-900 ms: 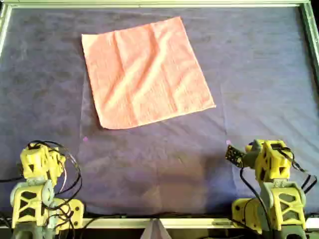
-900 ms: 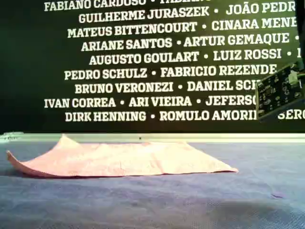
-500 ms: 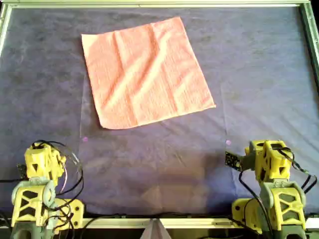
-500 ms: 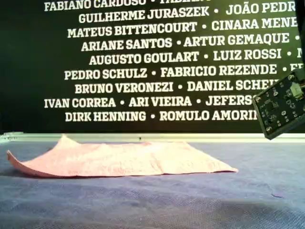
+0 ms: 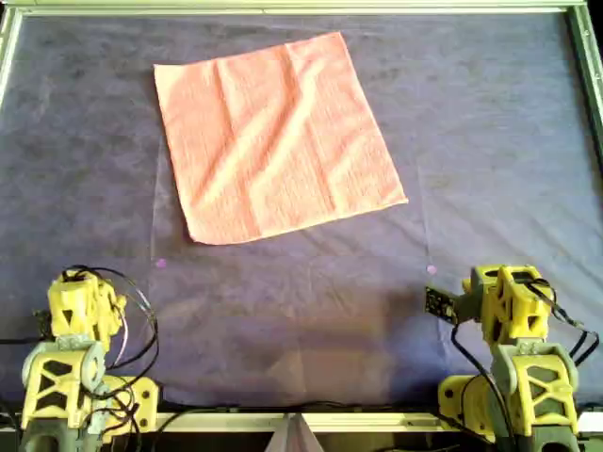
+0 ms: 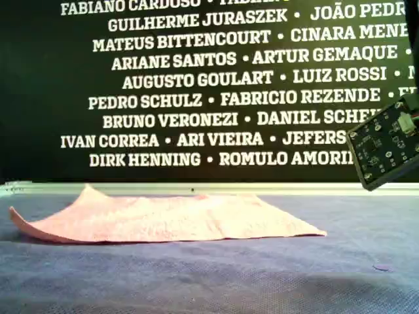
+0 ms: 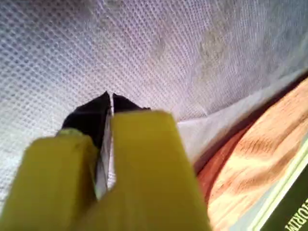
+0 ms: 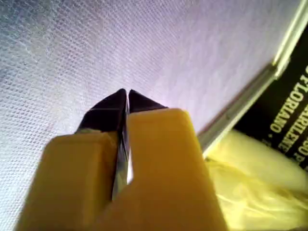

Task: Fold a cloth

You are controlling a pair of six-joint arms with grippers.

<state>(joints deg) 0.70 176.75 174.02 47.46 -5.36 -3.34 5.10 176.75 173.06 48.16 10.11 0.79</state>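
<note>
The cloth is seen flat, unfolded and unmoved on the bench, in the overhead view's upper half. Both arms, at that view's left and right, have been drawn back. The fingers of the left gripper and right gripper are pressed together, empty, so folding is judged not yet begun

The thin salmon-pink square cloth with fine ribbing lies spread open and unfolded, turned slightly askew, on the far part of the tabletop, left of centre in the overhead view. Faint creases cross it. In the exterior view its left corner curls upward.
</note>
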